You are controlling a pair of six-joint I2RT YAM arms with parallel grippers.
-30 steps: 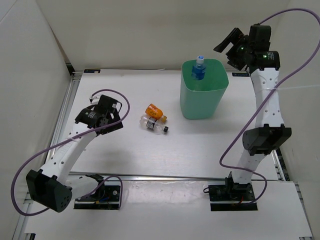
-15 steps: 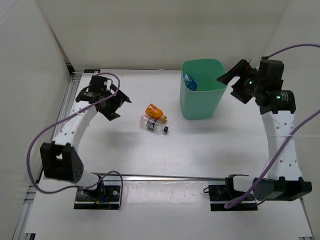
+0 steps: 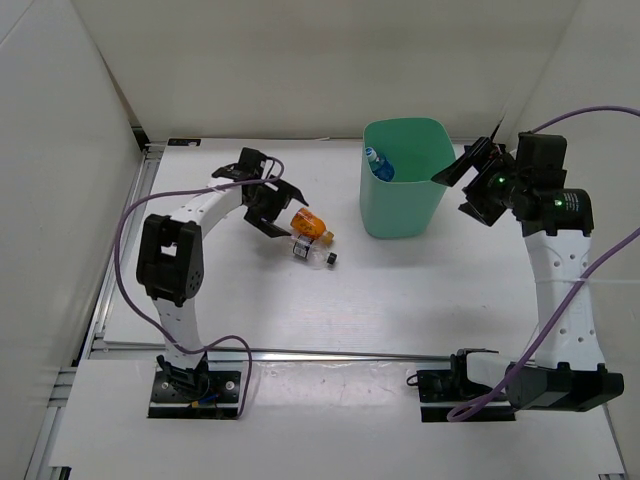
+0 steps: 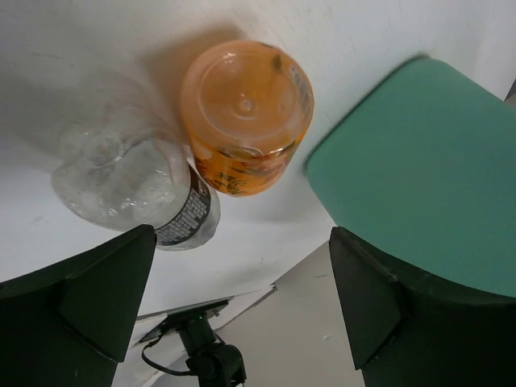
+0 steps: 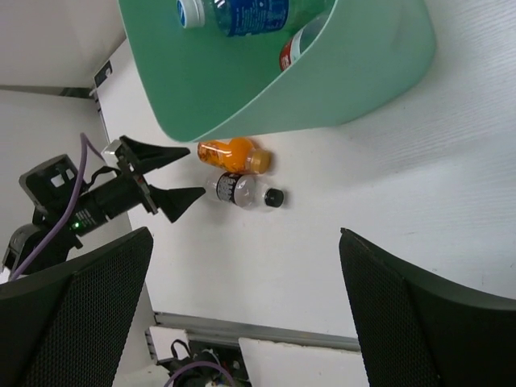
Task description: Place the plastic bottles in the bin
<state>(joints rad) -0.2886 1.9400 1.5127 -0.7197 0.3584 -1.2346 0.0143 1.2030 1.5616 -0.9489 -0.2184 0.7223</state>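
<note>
With jaws wide open and empty, the left gripper (image 3: 283, 210) hovers just beside the orange bottle (image 3: 310, 223) and black-capped bottle (image 3: 308, 250), which lie touching on the worktop (image 3: 400, 290) left of the bin (image 3: 400, 205), while the right gripper (image 3: 460, 188), also open and empty, hangs right of the bin, inside which lie the blue-label bottle (image 5: 242, 14) and the red-label bottle (image 5: 292, 50).

In the middle of the top view the squat bottle (image 3: 310, 224) is orange, with darker print on its label. Just below it, the clear bottle (image 3: 303, 248) has a black cap and a black band with white print. The bin (image 3: 405, 205), at upper centre, is plain mint green. Inside it are a blue-labelled bottle (image 3: 380, 166) and, at the top of the right wrist view, a red-labelled bottle (image 5: 292, 50). The bench (image 3: 400, 290) is white. The left tool (image 3: 278, 208) and the right tool (image 3: 468, 186) are black, and the cables (image 3: 130, 215) are purple.
</note>
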